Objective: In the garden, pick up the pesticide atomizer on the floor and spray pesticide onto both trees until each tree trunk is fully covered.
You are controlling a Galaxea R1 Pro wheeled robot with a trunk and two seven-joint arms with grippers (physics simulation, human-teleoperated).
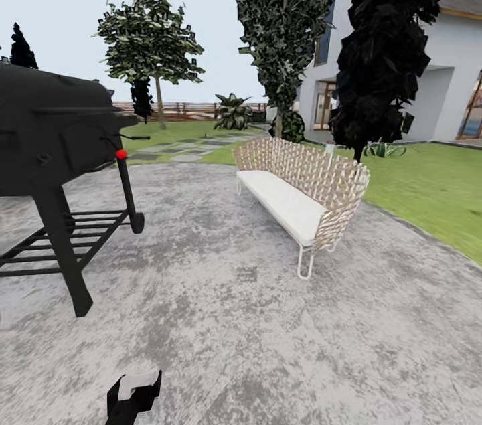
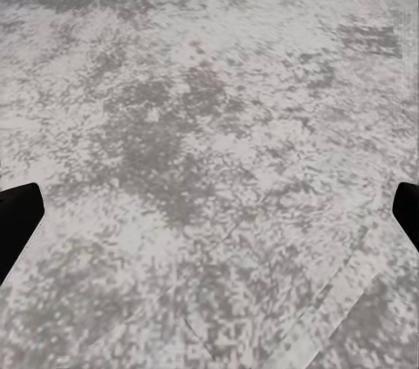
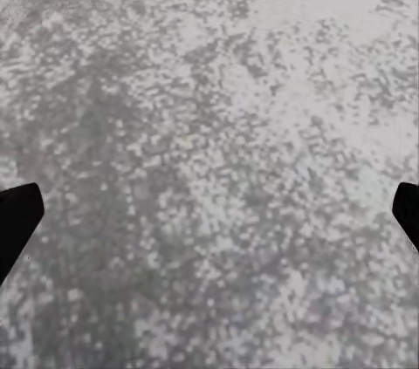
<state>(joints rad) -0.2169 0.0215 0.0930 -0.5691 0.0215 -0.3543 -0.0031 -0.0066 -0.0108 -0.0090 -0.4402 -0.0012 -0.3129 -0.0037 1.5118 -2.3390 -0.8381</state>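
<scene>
Green lawn (image 1: 428, 191) of the garden borders grey paving (image 1: 234, 318).

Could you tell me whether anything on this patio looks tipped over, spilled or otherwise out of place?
Nothing stands out. The black grill stands upright on the grey paving, and the woven bench stands level on its legs near the lawn. No spill or debris shows on the ground.

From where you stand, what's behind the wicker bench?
Behind the bench is green lawn, a tall dark-leaved tree, a near-black tree and the white house. The woven backrest covers the ground right behind it.
</scene>
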